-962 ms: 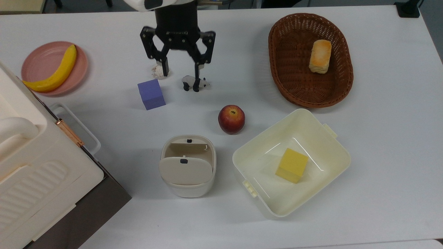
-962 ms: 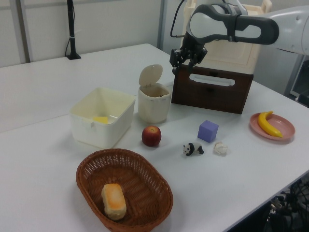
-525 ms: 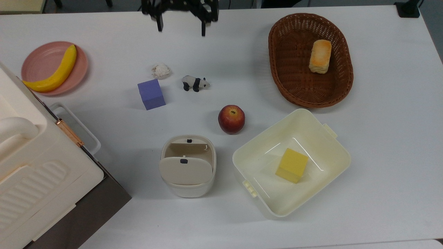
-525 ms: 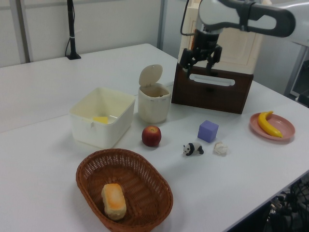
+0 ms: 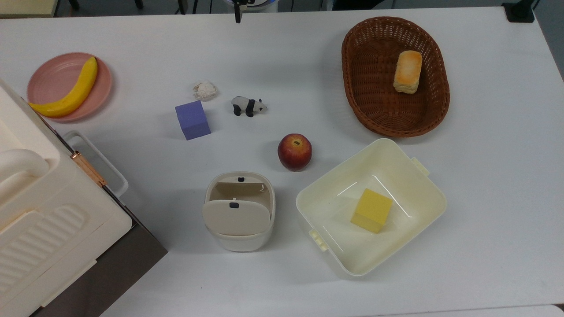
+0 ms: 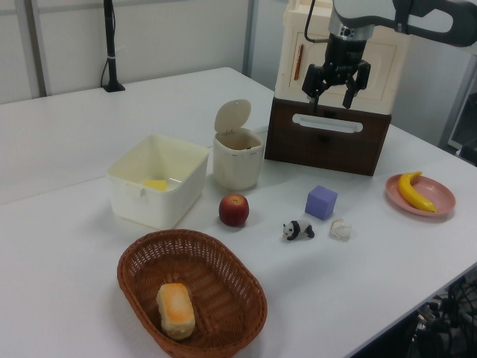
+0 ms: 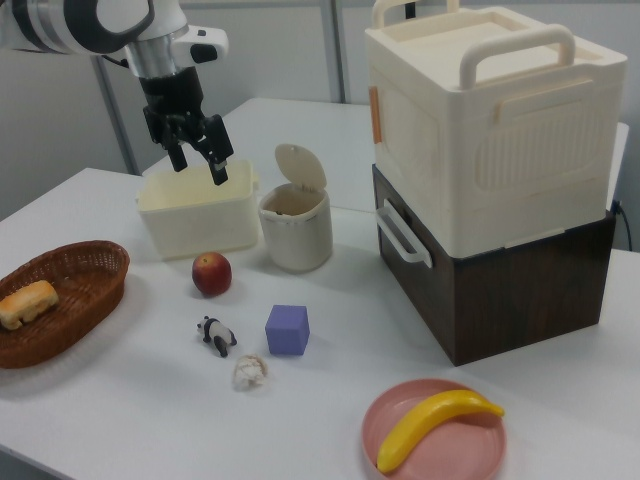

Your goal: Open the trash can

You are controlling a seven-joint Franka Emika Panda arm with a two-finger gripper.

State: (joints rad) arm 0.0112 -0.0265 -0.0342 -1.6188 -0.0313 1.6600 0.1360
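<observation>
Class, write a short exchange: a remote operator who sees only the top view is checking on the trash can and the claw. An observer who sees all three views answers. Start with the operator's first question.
Operator: From above, the trash can's flap lies across half the opening. Is it actually up?
Observer: Yes. In the left view the trash can has its lid standing upright above the rim, and the mouth is uncovered.
Operator: And the claw? I have just a dark tip at the top view's upper edge.
Observer: In the right view the claw hangs high over the table, open, with nothing between its fingers.
</observation>
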